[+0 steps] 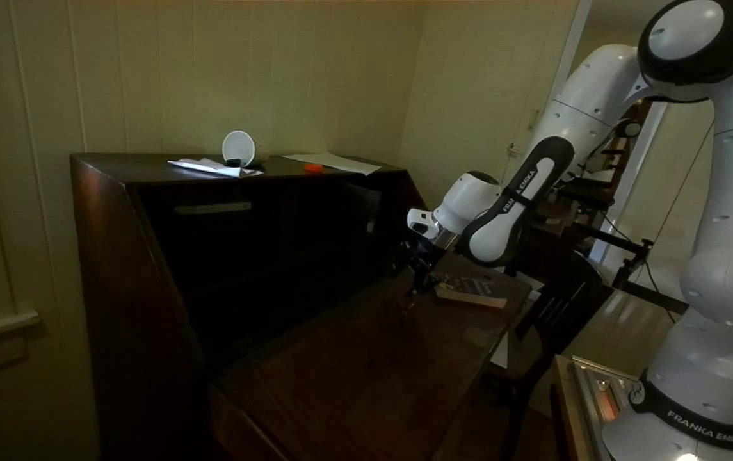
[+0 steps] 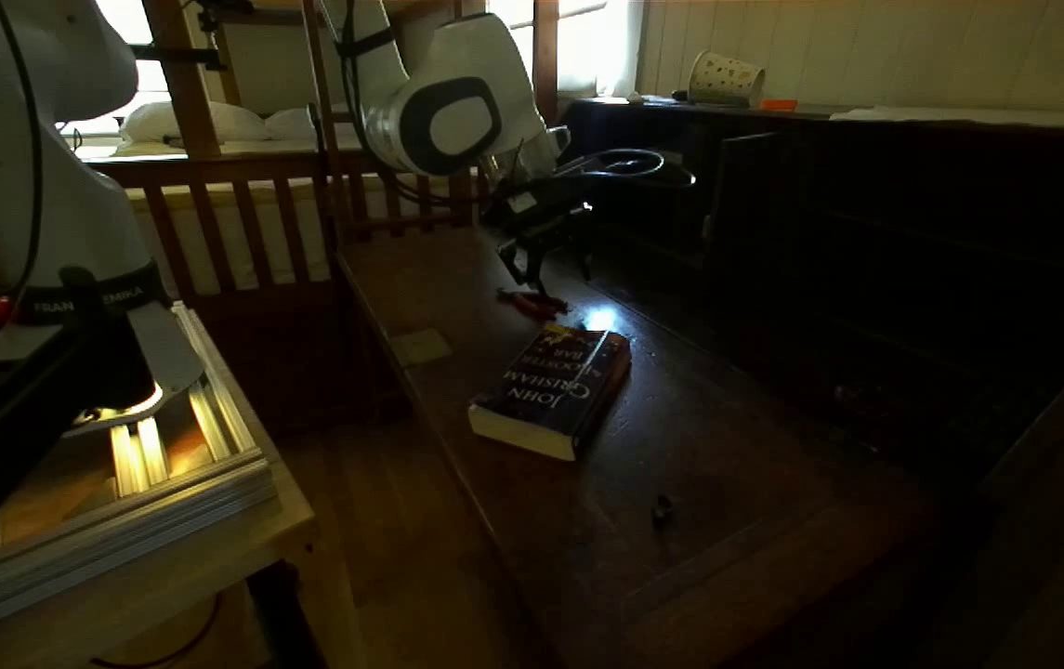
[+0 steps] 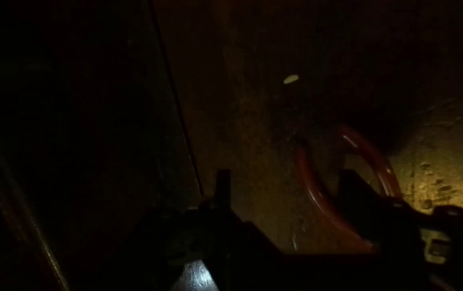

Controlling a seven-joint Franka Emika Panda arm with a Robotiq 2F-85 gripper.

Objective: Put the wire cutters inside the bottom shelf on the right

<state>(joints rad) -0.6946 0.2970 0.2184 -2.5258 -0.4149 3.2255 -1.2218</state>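
Red-handled wire cutters [image 2: 535, 304], spotted cream container [image 2: 725, 80]

The glossy, rounded white robot arm [image 1: 728, 179] carries black trim [image 1: 558, 150] and an oval white joint cap [image 1: 686, 29], with "FRANKA EMIKA" printed in white on its black base band [image 1: 692, 419]. A silver collar [image 1: 446, 239] meets the black gripper [image 3: 284, 173], whose fingers [image 3: 223, 188] are angular; thin black cables [image 2: 38, 172] run along the arm.
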